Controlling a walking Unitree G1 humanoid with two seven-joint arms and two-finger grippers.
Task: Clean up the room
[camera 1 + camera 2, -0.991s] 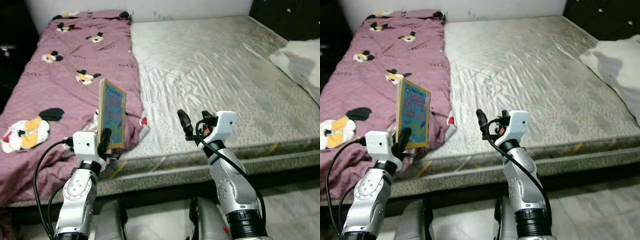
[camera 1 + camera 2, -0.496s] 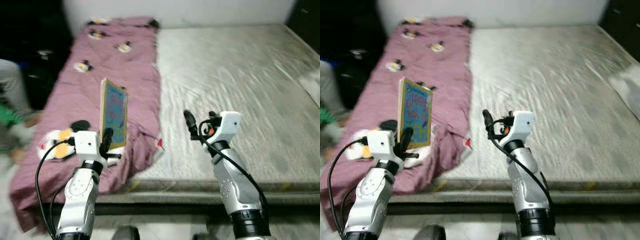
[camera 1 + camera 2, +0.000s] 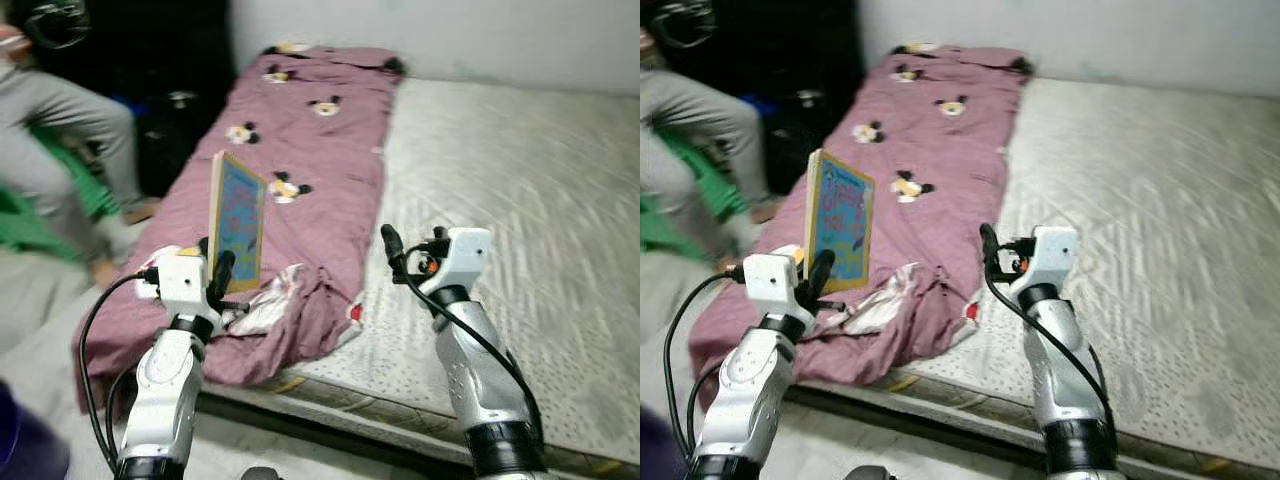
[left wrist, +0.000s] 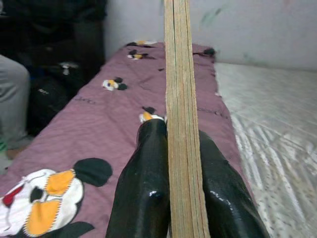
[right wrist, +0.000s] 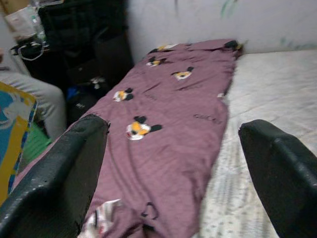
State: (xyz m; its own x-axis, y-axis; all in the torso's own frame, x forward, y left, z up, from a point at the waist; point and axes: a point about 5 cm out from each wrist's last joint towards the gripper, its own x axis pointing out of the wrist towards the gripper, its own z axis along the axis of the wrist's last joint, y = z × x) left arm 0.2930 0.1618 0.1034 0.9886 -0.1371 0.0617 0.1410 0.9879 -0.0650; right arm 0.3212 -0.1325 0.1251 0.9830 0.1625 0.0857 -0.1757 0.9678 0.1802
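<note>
Left pincer [image 3: 218,272] clamps the picture book [image 3: 237,221] by its bottom edge, upright, left of centre frame over the purple blanket [image 3: 300,150]. Right pincer [image 5: 173,168] gapes empty. Risk: tall book levers out while walking; person's leg [image 3: 70,110] upper left is close.

bare mattress [image 3: 520,200], purple blanket [image 3: 300,170] on it
</note>
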